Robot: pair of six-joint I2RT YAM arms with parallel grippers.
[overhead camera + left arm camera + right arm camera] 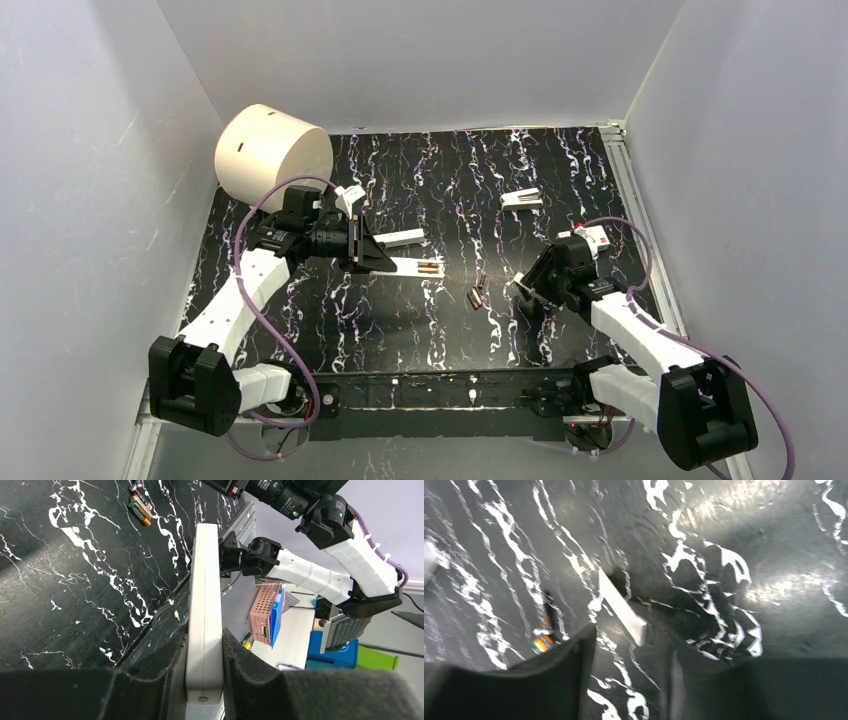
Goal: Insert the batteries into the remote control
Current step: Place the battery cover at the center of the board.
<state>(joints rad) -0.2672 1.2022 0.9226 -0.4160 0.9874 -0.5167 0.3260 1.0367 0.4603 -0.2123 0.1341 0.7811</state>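
Left of table centre | my left claw pinched tight on remote control, held edge-up | right claw part open, empty, white strip just ahead | batteries loose on table between claws

Tally on the table: a few batteries close together in the middle, one remote control, one big white cylinder far left, one white box far right. Two plain strips as well, folks: a first white strip just on the far side of the remote, a second white strip on the right. And two tools in view: left tool, right tool.
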